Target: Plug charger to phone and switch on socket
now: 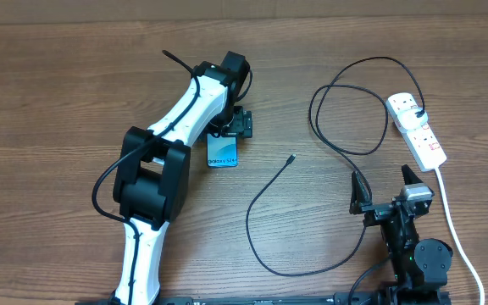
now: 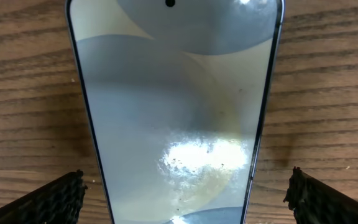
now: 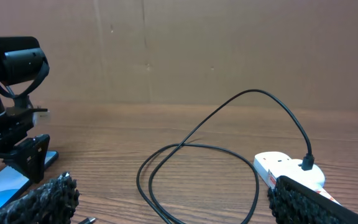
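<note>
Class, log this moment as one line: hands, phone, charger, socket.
left hand: open, over phone | right hand: open, empty | charger tip: loose, apart from phone | charger plug: in socket

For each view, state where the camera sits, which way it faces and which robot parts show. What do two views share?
Overhead: above the table, facing down; left arm and right arm show.
Left wrist: over the phone, facing down; left fingers at bottom corners.
Right wrist: low, facing across to charger and socket; right fingers show.
Overhead and right wrist share the socket.
</note>
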### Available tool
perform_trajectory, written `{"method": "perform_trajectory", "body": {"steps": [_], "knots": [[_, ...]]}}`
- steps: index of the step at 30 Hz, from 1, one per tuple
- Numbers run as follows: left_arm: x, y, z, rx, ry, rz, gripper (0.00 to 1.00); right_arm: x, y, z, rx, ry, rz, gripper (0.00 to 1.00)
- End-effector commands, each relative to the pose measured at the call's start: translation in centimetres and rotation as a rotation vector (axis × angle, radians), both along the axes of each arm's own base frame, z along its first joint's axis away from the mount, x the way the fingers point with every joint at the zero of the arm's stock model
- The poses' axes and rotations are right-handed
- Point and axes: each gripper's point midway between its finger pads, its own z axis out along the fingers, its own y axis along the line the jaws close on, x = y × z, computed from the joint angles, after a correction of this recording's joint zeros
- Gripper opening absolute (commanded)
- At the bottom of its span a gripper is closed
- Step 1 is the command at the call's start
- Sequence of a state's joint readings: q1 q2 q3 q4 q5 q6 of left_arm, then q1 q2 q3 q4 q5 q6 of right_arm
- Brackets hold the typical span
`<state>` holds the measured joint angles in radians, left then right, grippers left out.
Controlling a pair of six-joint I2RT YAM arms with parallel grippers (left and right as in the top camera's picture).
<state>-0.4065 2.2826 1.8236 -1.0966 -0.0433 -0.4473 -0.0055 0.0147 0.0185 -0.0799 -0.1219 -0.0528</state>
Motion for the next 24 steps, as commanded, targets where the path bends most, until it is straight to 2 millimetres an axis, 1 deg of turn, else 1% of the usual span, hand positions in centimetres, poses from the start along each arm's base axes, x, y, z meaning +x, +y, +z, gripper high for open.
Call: {"method": "perform_trajectory", "body": {"steps": [1, 5, 9, 16, 24], "knots": [[-0.5, 0.4, -1.7, 0.031, 0.033, -0.020, 1.00, 0.0, -0.1, -0.1, -0.004, -0.006, -0.008, 1.00], [-0.8, 0.5, -2.9, 0.040, 0.059, -0.021, 1.00, 0.0, -0.1, -0.1, -0.004, -0.006, -0.008, 1.00], [-0.9, 0.7, -3.5, 0.044, 0.074, -0.018, 1.00, 0.0, -0.1, -0.1, -0.004, -0.006, -0.008, 1.00], [-0.9, 1.0, -3.5, 0.048, 0.076, -0.011, 0.99, 0.0, -0.1, -0.1, -0.004, -0.006, -0.008, 1.00], [-0.6, 1.4, -3.5, -0.022, 0.099, 0.024, 1.00, 0.0, -0.1, -0.1, -0.004, -0.006, -0.008, 1.00]]}}
